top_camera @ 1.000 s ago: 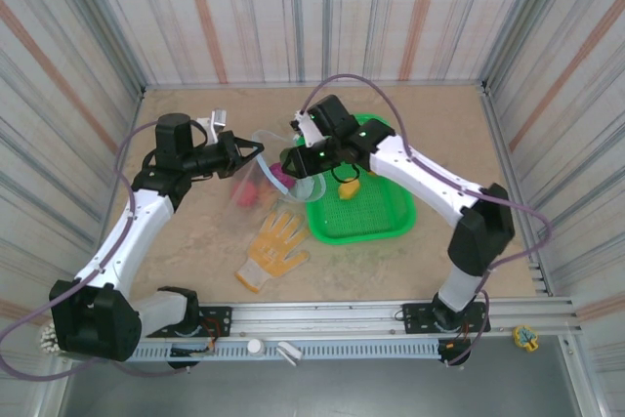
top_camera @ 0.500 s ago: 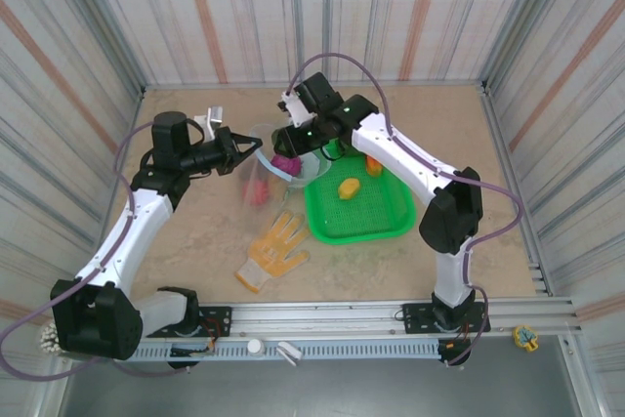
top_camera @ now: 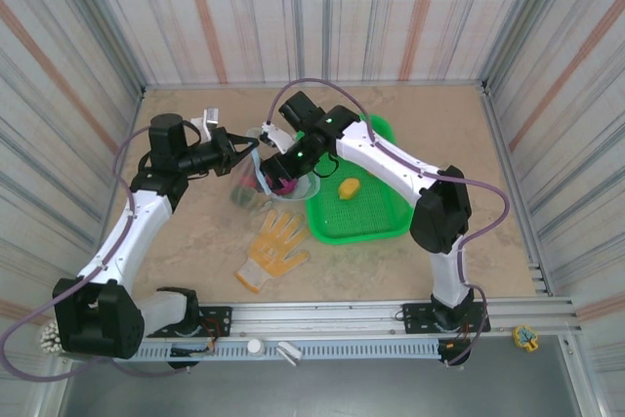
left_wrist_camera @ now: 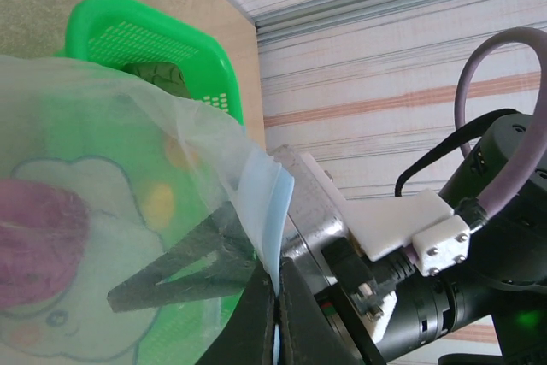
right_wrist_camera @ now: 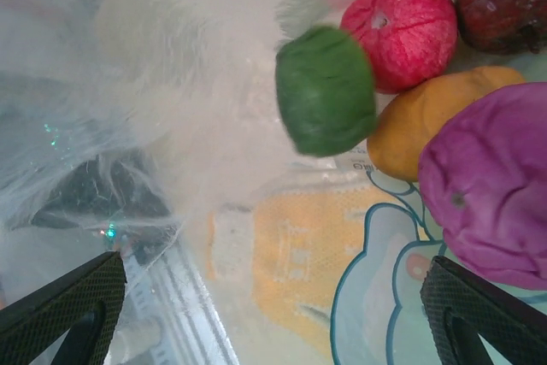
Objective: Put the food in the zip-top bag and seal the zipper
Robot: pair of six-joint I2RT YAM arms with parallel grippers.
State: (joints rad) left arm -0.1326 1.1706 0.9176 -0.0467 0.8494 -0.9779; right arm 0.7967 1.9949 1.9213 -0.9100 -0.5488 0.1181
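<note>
My right gripper [right_wrist_camera: 273,322], freshly parted inside the bag [left_wrist_camera: 128,126], lets the green piece [right_wrist_camera: 325,90] drop; my left gripper [left_wrist_camera: 275,301] clamps the blue strip [left_wrist_camera: 265,203]; the yellow piece [top_camera: 346,187] waits in the basket [top_camera: 381,220].

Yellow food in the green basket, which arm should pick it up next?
Right. The right gripper is open beside the basket with the yellow food; the left gripper is shut on the zipper, holding the bag.

Both arms [top_camera: 125,233] have white links [top_camera: 391,158], black joints [top_camera: 439,214], purple cables [top_camera: 312,83] and green lights [top_camera: 330,124].
</note>
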